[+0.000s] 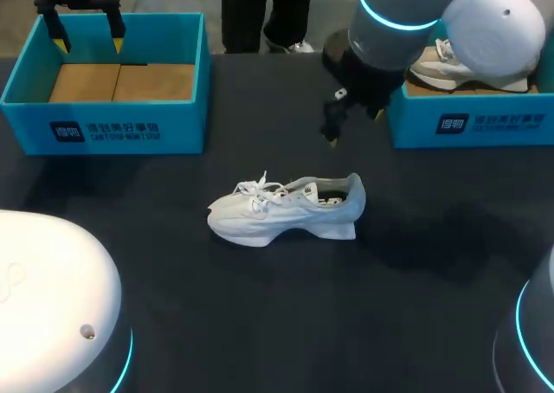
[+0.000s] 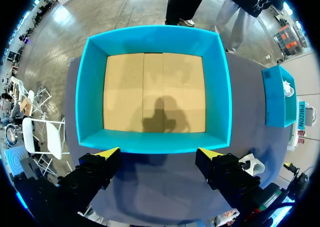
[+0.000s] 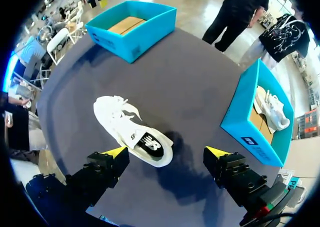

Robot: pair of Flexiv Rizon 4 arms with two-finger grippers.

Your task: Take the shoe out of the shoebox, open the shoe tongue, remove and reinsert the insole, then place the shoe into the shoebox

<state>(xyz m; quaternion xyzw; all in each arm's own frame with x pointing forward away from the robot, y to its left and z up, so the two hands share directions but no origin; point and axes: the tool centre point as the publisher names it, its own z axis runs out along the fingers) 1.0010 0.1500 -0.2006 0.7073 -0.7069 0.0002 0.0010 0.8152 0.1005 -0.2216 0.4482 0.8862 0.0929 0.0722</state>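
Shoeboxes of blue cardboard were set along the far side of the dark surface (image 1: pixel 260 324) in the head view. At ten o'clock stood an open blue cardboard shoebox with a brown floor (image 1: pixel 26 90), nothing lying in it. At two o'clock stood a second blue cardboard shoebox (image 1: pixel 472 125), in which a second white sneaker (image 1: pixel 467 64) was held.

A white lace-up sneaker (image 1: pixel 290 207) was laid on the surface at the centre, outside both boxes, with its toe turned to nine o'clock and its heel to three o'clock.

The left tool (image 1: pixel 88 42) was held above the near rim of the ten o'clock box, released, with nothing between its yellow tips. In the left wrist view that box (image 2: pixel 90 87) was seen just ahead of the spread tool (image 2: pixel 158 154).

The right tool (image 1: pixel 353 126) was held above the surface, at one o'clock from the sneaker, and was likewise released. In the right wrist view the sneaker (image 3: pixel 125 127) was seen under the tool (image 3: pixel 166 152), its heel between the spread fingers and apart from them, and the second box (image 3: pixel 250 122) stood beside it.
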